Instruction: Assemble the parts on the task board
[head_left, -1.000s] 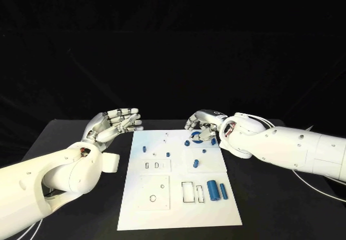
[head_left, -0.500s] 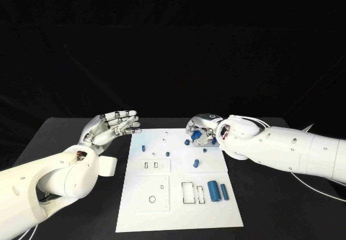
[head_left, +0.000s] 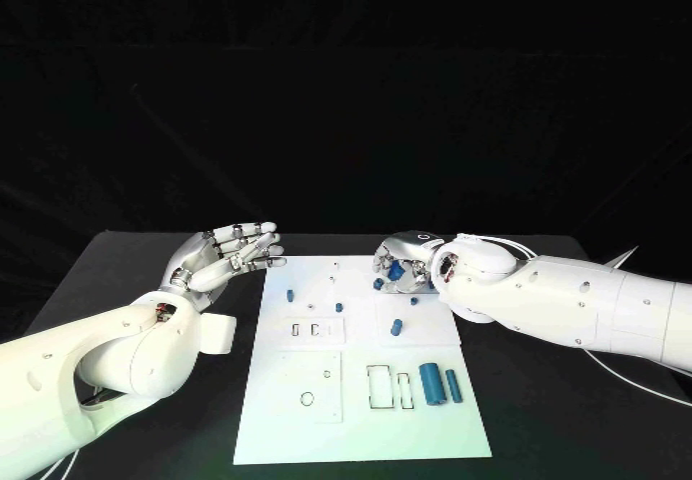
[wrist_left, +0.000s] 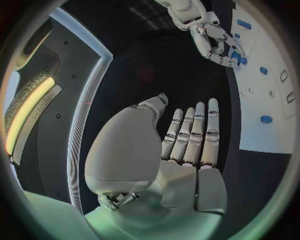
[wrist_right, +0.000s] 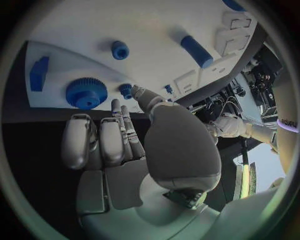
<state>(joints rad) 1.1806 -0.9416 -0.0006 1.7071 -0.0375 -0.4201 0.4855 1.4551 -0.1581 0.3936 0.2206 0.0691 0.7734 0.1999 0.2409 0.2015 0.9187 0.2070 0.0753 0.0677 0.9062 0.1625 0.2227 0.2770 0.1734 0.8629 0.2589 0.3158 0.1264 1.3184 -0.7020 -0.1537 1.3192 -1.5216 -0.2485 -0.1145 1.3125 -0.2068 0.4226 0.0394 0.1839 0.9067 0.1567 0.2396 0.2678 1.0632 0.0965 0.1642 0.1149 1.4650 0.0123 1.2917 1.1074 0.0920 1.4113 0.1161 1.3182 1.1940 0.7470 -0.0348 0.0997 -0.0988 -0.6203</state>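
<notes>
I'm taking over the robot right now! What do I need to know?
Left robot hand: open, raised beside the task board's far left corner, holding nothing.
Right robot hand: over the board's far end, down by a blue gear; grip unclear.
Two blue cylinders lie loose at the near right beside empty slots; small blue pieces sit mid-board.
Done: cannot tell. Left: seating the loose parts.
</notes>
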